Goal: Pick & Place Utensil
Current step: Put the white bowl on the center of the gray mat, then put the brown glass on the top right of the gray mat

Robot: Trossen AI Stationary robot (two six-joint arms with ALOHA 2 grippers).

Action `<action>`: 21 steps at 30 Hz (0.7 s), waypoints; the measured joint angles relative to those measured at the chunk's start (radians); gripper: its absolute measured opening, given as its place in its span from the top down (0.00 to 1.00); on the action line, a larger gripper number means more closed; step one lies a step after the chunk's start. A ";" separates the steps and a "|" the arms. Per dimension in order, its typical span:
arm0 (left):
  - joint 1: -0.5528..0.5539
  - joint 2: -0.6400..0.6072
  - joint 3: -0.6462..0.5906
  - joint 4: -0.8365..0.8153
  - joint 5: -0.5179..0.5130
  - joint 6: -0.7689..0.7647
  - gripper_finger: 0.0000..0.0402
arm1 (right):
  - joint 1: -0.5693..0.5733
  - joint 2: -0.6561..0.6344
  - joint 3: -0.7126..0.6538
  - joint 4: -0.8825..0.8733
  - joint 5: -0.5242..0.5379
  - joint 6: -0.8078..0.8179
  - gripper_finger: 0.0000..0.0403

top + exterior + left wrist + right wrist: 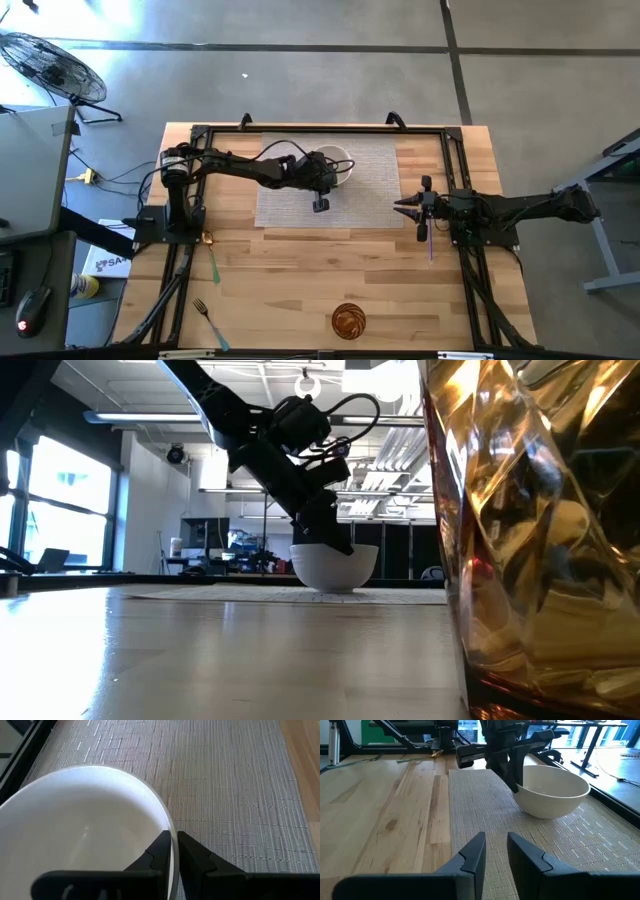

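Observation:
A white bowl (338, 162) stands on its base on the grey placemat (370, 195) at the table's far middle; it also shows in the right wrist view (552, 790) and the low view (335, 568). My left gripper (175, 845) is shut on the bowl's rim. My right gripper (495, 851) is open and empty, level above the placemat's right edge (408, 207), pointing at the bowl. A purple utensil (430, 243) lies on the wood beside the right arm. A fork with a teal handle (208, 318) and a green utensil (214, 266) lie at the near left. My left gripper has the bowl's rim (173, 836) on its near side, one finger inside the bowl and one outside. The fingers slant down from above and from the table's left (512, 777). The bowl's base rests on the placemat.
An amber glass (348, 321) stands at the table's near edge and fills the right of the low view (540, 540). A black frame (300, 130) runs around the work area. Bare wood lies between the placemat and the near edge.

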 joint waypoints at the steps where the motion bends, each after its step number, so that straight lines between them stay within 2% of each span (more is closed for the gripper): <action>1: 0.000 0.000 0.009 -0.016 -0.001 0.000 0.93 | 0.000 0.000 0.000 0.000 0.000 0.000 0.82; 11: 0.000 0.000 0.099 -0.168 0.007 -0.014 0.91 | 0.000 0.000 0.000 0.000 0.000 0.000 0.82; 17: 0.000 -0.002 0.111 -0.208 0.033 -0.024 0.78 | 0.000 0.000 0.000 0.000 0.000 0.000 0.82; 21: 0.000 -0.029 0.110 -0.225 0.097 -0.068 0.70 | 0.000 0.000 0.000 0.000 0.000 0.000 0.82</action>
